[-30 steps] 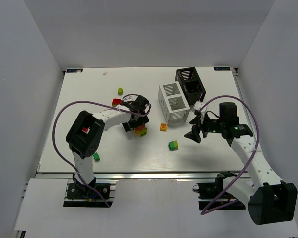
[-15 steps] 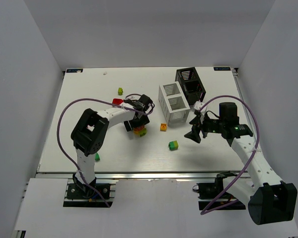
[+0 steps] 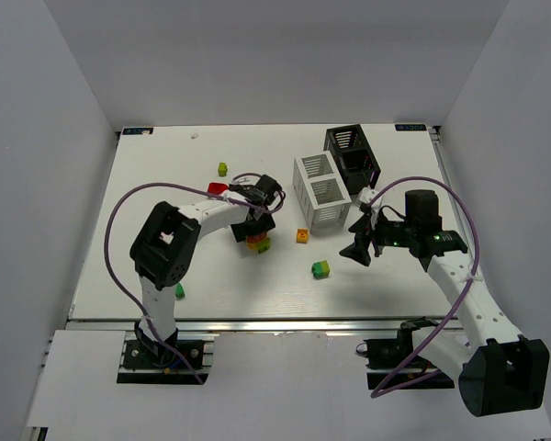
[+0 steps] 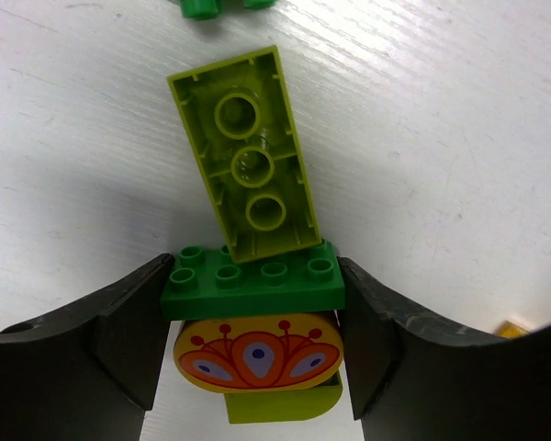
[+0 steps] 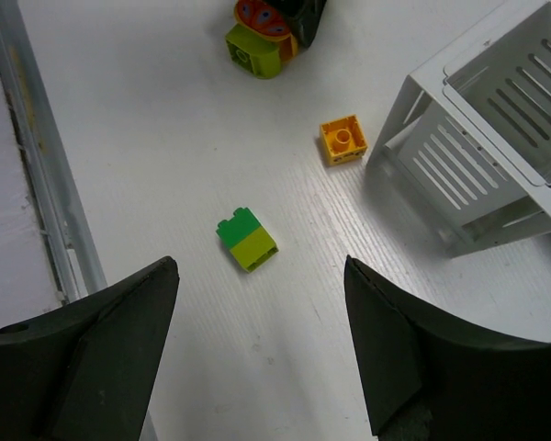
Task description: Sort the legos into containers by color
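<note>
Left pincer (image 4: pixel 254 276): its two fingers touch the short ends of a green brick (image 4: pixel 257 292), so I read it as clamped on that brick. Under the green brick sit one patterned orange piece (image 4: pixel 257 360) and one lime piece (image 4: pixel 275 404), which is mostly hidden. One lime brick (image 4: pixel 248 165) lies upside down and tilted, its near end over the green brick's studs. This cluster stands on the worktop (image 3: pixel 156 211), left of the white bin (image 3: pixel 320 190) and apart from it.

Right pincer (image 5: pixel 259 266): fingers wide apart, holding nothing, above the worktop near the white bin.

Count, overhead view: two bins, the white one and a black bin (image 3: pixel 352 158) just beyond it, each with two compartments. Away from the cluster I count five items, all on the worktop outside the bins:
- one small lime brick (image 3: pixel 222 169)
- one red brick (image 3: pixel 217 188)
- one orange brick (image 3: pixel 302 236)
- one green-and-lime pair (image 3: pixel 320 268)
- one small green brick (image 3: pixel 178 290)

Hard to make out:
- The left arm's cable crosses the red brick.
- I cannot tell what the bins hold.
- Green scraps are cut off at the top edge of the left wrist view.
- The right wrist view cuts off the white bin.
</note>
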Action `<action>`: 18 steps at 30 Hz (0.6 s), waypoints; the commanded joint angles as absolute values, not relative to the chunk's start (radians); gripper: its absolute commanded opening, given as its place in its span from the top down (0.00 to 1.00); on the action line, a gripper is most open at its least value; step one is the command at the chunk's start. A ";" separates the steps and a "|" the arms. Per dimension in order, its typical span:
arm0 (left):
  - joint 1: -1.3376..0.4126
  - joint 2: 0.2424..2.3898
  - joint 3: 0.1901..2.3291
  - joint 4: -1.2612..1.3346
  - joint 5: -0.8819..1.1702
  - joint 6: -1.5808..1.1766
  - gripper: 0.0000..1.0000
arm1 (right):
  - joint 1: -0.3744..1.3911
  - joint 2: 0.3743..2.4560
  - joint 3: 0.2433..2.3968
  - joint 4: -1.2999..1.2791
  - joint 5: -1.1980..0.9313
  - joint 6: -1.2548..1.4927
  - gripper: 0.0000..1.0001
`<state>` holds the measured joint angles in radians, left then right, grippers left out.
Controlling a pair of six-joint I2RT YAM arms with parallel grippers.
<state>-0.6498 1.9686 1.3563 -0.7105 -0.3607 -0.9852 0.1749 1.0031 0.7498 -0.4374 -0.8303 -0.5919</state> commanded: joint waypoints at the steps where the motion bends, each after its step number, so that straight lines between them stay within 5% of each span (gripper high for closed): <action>1: -0.658 1.890 1.318 -0.652 -0.289 -0.983 0.72 | 0.192 1.009 0.759 -0.404 -0.900 -0.516 0.23; 10: -0.689 1.631 1.135 -0.451 -0.126 -1.077 0.78 | 0.322 1.054 0.767 -0.181 -0.896 -0.020 0.32; 18: -0.709 1.508 1.045 -0.298 -0.061 -1.212 0.78 | 0.495 1.172 0.851 -0.035 -0.579 0.405 0.26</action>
<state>-0.6998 1.5623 1.0630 -0.3878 -0.1001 -1.1416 0.4454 1.1511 0.7795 -0.1360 -0.7212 0.2077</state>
